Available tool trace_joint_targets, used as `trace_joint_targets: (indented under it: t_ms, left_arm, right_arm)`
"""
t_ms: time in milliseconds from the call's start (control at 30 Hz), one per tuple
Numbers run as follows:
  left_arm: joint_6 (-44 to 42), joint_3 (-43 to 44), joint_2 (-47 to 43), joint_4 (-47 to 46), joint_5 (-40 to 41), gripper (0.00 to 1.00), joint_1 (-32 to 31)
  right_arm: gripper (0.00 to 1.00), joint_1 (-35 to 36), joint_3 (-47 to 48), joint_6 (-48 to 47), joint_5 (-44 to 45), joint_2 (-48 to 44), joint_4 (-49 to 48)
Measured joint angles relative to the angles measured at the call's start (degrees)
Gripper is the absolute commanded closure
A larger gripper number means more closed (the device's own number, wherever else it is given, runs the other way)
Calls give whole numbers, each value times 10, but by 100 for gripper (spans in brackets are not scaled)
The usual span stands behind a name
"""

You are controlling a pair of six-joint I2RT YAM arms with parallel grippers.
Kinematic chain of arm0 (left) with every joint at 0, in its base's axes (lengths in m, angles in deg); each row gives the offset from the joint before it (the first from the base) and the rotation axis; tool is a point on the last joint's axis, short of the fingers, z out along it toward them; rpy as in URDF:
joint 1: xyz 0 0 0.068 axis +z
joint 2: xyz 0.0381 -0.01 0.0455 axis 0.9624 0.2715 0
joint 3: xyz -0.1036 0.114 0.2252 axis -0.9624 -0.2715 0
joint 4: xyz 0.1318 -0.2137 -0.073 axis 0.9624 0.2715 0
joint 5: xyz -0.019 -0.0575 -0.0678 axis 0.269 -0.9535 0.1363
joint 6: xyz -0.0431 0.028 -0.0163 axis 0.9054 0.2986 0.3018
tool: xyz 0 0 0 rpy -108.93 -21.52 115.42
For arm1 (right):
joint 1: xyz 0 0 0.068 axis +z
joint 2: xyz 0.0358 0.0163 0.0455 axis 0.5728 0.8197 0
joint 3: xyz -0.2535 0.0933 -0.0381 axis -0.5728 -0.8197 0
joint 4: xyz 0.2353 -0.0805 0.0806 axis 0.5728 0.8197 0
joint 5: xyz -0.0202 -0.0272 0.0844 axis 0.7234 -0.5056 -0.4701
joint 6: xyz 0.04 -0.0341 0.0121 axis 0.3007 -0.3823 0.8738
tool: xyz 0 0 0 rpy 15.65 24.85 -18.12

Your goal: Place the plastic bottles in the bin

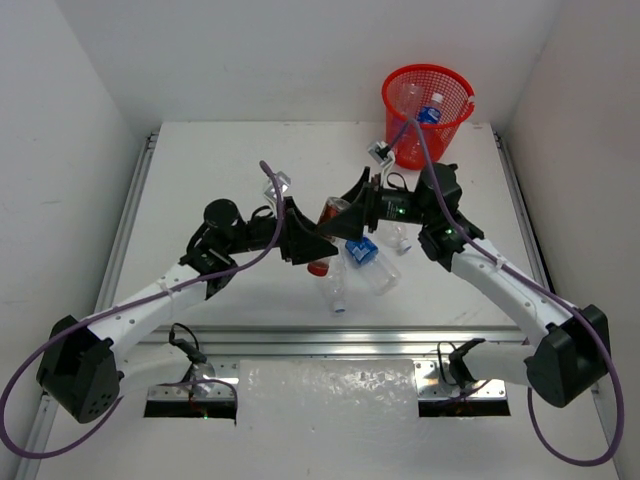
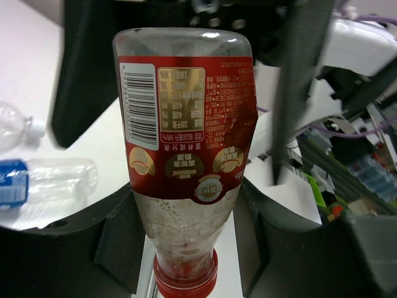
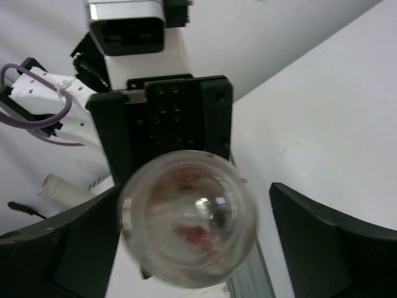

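Two arms, one bottle between them

Both arms stretch forward and inward from their bases, wrists turned so the grippers face each other above the middle of the table.

The left gripper has its fingers closed on the neck end of the red-labelled bottle. The red cap sits toward its palm and the base points away at the right gripper. The bottle is held off the table.

The right gripper's jaws are spread wide, one on either side of the bottle's base. There is a clear gap on one side; contact on the other cannot be told.

Just below the grippers, a blue-labelled bottle and a plain bottle lie on the table.

The bin stands beyond the right gripper, well apart, with a second blue-labelled bottle inside.
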Motion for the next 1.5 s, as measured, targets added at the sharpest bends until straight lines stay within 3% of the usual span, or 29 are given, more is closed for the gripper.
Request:
trace_joint_targets:
  t_ms: [33, 67, 100, 133, 167, 200, 267, 367, 533, 700, 900, 1133, 1200, 1233, 1267, 1333, 1367, 1500]
  left_arm:
    - [7, -2, 0, -14, -9, 89, 0]
    - [13, -2, 0, -22, -13, 84, 0]
    - [16, -3, 0, -23, -12, 68, 0]
    - [18, -6, 2, -24, -14, 59, 0]
    - [18, -5, 1, -25, -14, 49, 0]
    - [17, -5, 0, -22, -9, 26, 0]
    - [9, -3, 0, -2, 11, 1, 0]
    - [-4, 22, 0, 73, 67, 0, -1]
    - [-23, 94, -2, 281, 286, 0, -5]
    - [-24, 95, -49, 447, 473, 0, -3]
    - [-49, 90, -132, 532, 550, 0, -4]
    - [-51, 71, -151, 575, 608, 0, -4]
    - [-51, 71, -154, 578, 611, 0, -4]
    - [-51, 68, -157, 575, 610, 0, -4]
    - [-51, 66, -160, 573, 608, 0, -4]
    - [-51, 61, -159, 572, 602, 0, -4]
    - [-51, 61, -155, 573, 600, 0, -4]
    - [-51, 61, -133, 573, 591, 0, -4]
  right_arm:
    - [22, 4, 0, -6, 7, 0, 3]
    - [54, 7, 0, -7, 10, 0, 7]
    - [78, 10, 1, -11, 7, 0, 6]
    - [94, 13, 3, -14, 11, -3, 9]
    - [100, 13, 3, -13, 9, -4, 14]
    - [100, 13, 3, -16, 10, -5, 14]
    - [100, 14, 3, -29, 26, -11, 25]
    - [100, 13, 3, -57, 72, -15, 57]
    - [100, -7, 31, -89, 207, -3, 146]
    - [100, -59, 137, -100, 362, 58, 221]
    - [100, -181, 383, -122, 516, 243, 260]
    - [100, -254, 747, -189, 589, 490, 306]
    - [92, -262, 770, -208, 600, 518, 298]
    - [79, -266, 770, -216, 603, 527, 294]
    - [58, -267, 771, -222, 604, 535, 293]
    - [26, -269, 771, -231, 604, 552, 292]
    - [2, -269, 771, -235, 603, 560, 292]
    - [1, -269, 772, -244, 597, 582, 304]
